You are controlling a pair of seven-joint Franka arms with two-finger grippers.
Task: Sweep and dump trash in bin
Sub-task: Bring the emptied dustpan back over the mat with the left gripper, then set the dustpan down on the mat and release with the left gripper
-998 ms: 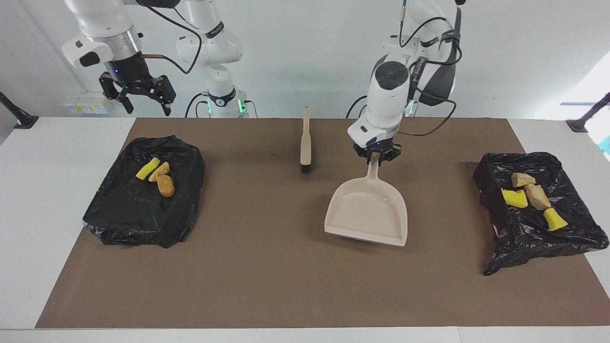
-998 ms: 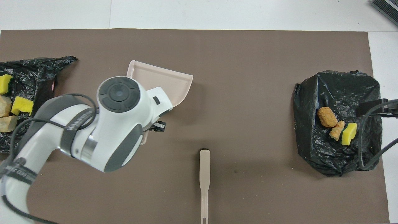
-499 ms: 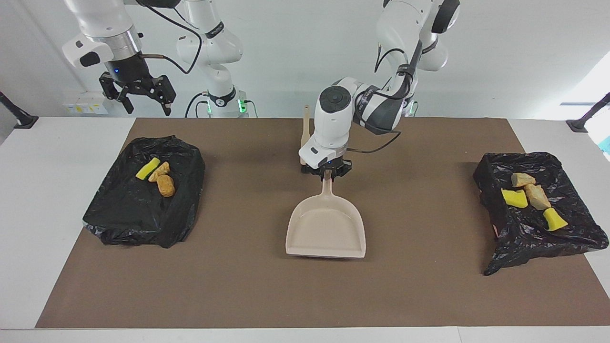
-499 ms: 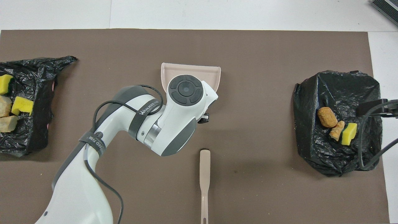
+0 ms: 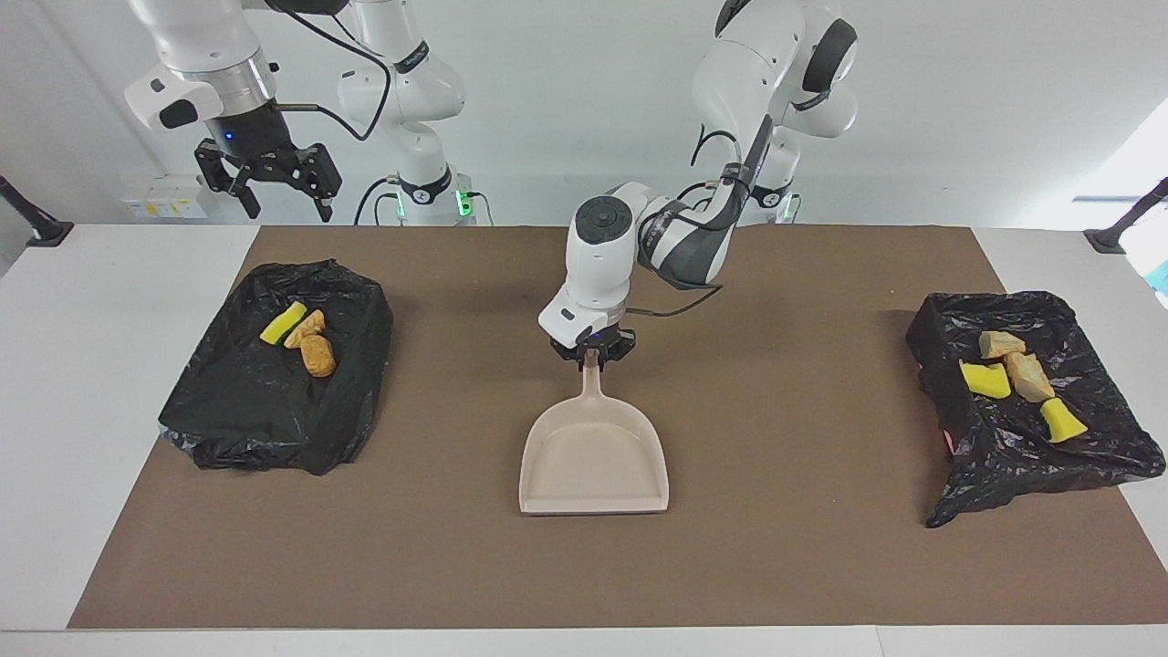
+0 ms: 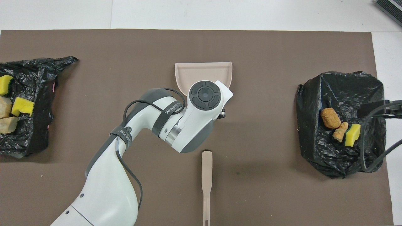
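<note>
Starting at the right arm's end: the right pincer (image 5: 271,187) hangs up in the air with its jaws wide and nothing in them, over the black-bagged bin (image 5: 237,429), which holds three trash chunks (image 5: 301,339), one yellow and two orange-brown. Mid-surface on the brown mat (image 5: 803,547), the beige dustpan (image 5: 593,456) lies flat and looks empty. The left pincer (image 5: 592,354) is down at the tip of its handle, and it's clamped. The matching brush (image 6: 207,175) lies nearer the robots than the dustpan. At the left arm's end, a second bagged bin (image 5: 1031,456) holds four more chunks (image 5: 1022,374), yellow and tan.
</note>
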